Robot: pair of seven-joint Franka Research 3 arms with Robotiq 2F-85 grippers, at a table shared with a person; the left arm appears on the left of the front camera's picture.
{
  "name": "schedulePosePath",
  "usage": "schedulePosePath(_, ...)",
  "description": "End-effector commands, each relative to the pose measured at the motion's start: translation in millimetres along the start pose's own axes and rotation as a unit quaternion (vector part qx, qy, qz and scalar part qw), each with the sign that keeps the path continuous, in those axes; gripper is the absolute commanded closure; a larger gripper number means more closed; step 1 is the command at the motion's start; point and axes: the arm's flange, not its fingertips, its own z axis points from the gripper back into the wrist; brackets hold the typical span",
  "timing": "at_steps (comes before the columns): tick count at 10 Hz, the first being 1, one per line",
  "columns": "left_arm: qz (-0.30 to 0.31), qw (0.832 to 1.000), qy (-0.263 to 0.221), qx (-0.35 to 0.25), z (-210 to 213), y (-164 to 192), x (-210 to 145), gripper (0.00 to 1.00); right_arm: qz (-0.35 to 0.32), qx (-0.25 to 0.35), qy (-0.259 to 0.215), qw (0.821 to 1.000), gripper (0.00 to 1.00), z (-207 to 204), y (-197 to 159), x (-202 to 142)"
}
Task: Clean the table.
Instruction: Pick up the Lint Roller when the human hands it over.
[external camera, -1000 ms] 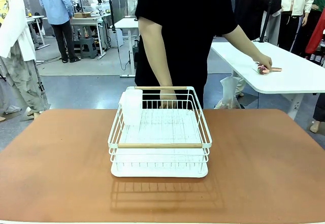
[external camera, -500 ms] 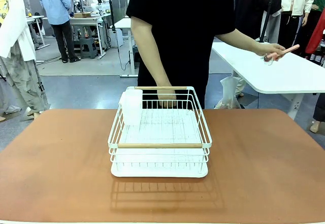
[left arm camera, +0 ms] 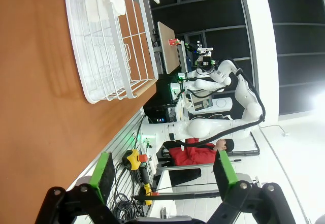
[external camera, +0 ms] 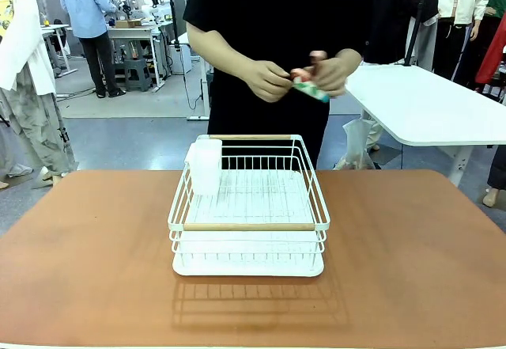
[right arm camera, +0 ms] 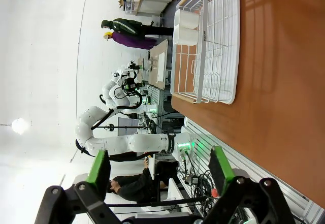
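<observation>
Inspecting from the left: left gripper point(left arm camera: 163, 176) found with its black, green-padded fingers point(left arm camera: 105, 176) standing wide apart, nothing between them, clear of all objects. Noted the large rectangular table with smooth reddish-brown top and rounded corners point(external camera: 79, 270), occupying the near and middle ground across the whole front view. Recorded at mid-table a white wire dish rack with two wooden handle bars point(external camera: 249, 226), resting upright on a white tray base, squarely set. Seen inside its far-left corner: a white rectangular plastic cup point(external camera: 205, 165), standing against the wire wall. Observed beyond the far edge a person in a black short-sleeved top, both hands point(external camera: 269, 80) held together in front of the torso, higher than the rack, gripping a small pink-and-green item point(external camera: 310, 88); blurred, nature not determinable. Logged further right a smaller white table point(external camera: 427, 108), apart from the brown one. Finishing at the right: right gripper point(right arm camera: 160, 172) likewise spread open, holding nothing, well apart from the rack.
</observation>
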Motion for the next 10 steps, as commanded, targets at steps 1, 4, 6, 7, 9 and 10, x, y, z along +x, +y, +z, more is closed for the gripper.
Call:
schedulePosePath(1,-0.004,1.0,-0.003,-0.001,1.8,-2.3,-1.6,0.0,0.002,0.006,-0.001,1.0,0.0,0.0,4.7,-2.0)
schedulePosePath(4,-0.004,1.0,-0.003,-0.001,1.8,-2.3,-1.6,0.0,0.002,0.006,-0.001,1.0,0.0,0.0,4.7,-2.0)
schedulePosePath(6,-0.004,1.0,-0.003,-0.001,1.8,-2.3,-1.6,0.0,0.002,0.006,-0.001,1.0,0.0,0.0,4.7,-2.0)
schedulePosePath(7,-0.004,1.0,-0.003,-0.001,1.8,-2.3,-1.6,0.0,0.002,0.006,-0.001,1.0,0.0,0.0,4.7,-2.0)
schedulePosePath(9,-0.004,1.0,-0.003,-0.001,1.8,-2.3,-1.6,0.0,0.002,0.006,-0.001,1.0,0.0,0.0,4.7,-2.0)
schedulePosePath(10,-0.004,1.0,-0.003,-0.001,1.8,-2.3,-1.6,0.0,0.002,0.006,-0.001,1.0,0.0,0.0,4.7,-2.0)
